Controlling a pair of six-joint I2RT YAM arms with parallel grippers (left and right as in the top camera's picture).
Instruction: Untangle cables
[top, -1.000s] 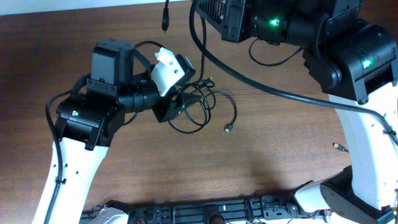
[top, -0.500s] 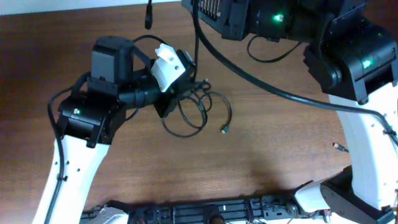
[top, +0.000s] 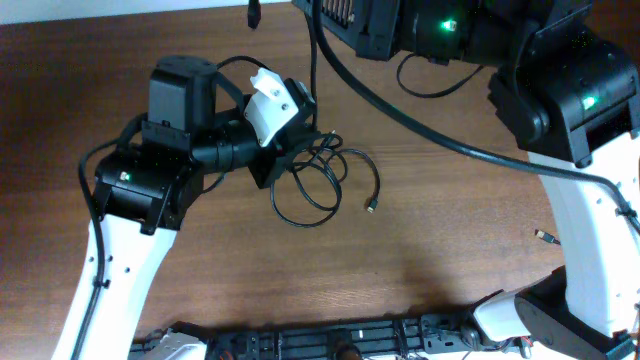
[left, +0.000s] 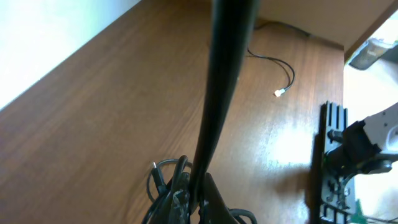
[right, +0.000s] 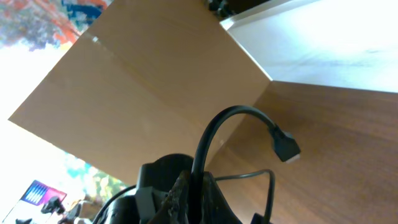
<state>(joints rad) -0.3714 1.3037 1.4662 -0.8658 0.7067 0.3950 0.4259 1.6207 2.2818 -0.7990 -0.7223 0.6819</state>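
Note:
The cables (top: 312, 188) lie as thin black loops on the brown table, one metal-tipped plug (top: 371, 207) pointing toward the front edge. My left gripper (top: 292, 150) sits on the bundle's left side. In the left wrist view the left gripper (left: 193, 188) is shut on the cables, and one black strand (left: 217, 93) rises steeply from the jaws out of the top of the frame. My right gripper (right: 199, 182) is shut on a black cable that arches up to a blocky plug end (right: 285, 147). Overhead, that plug end (top: 253, 13) shows at the top edge, while the right gripper is out of the frame.
A thick black arm cable (top: 440, 145) sweeps from the top centre to the right arm (top: 570, 90). A separate thin cord with a small connector (top: 545, 236) lies at the right, and its connector (left: 278, 93) also shows in the left wrist view. A black rail (top: 350, 345) runs along the front edge.
The left jaws have closed on the cable bundle. The loops shifted slightly left and then back right. The plug end held by the right gripper moved up toward the top edge.

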